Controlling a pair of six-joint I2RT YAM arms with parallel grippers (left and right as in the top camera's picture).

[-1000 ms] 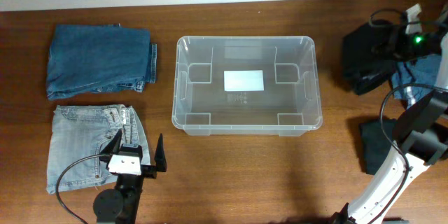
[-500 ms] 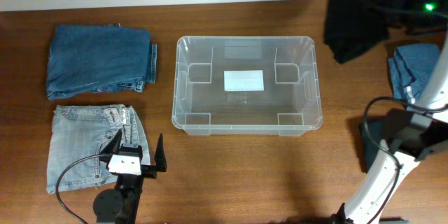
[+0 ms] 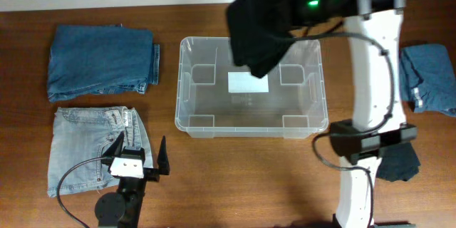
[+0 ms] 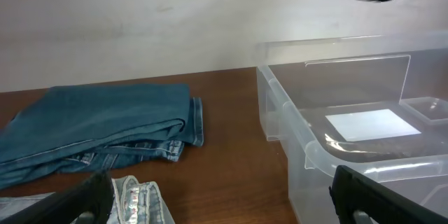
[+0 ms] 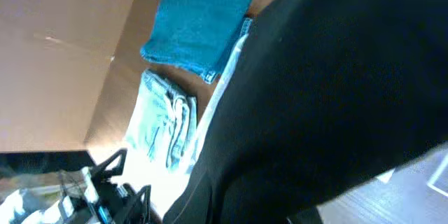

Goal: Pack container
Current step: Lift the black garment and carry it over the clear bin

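At the left edge of the desk (image 3: 242,178) lie folded dark blue jeans (image 3: 102,62) and, nearer the front, light jeans (image 3: 96,149), whose inner edge sits under the left pincer (image 3: 140,153). That pincer is released, its fingers spread wide and holding nothing. Bare wood separates both piles from the container (image 3: 179,85), which stands in the desk's middle with its interior open except under the black garment (image 3: 260,25). The garment hangs over the bin's back rim from the right pincer (image 3: 299,3), clenched on it, and covers part of the white label (image 3: 248,82). The cloth buries the fingers and fills most of the right wrist view. At the far right, blue cloth (image 3: 431,78) is cut off by the frame, and a dark garment (image 3: 399,162) lies half hidden behind the arm.
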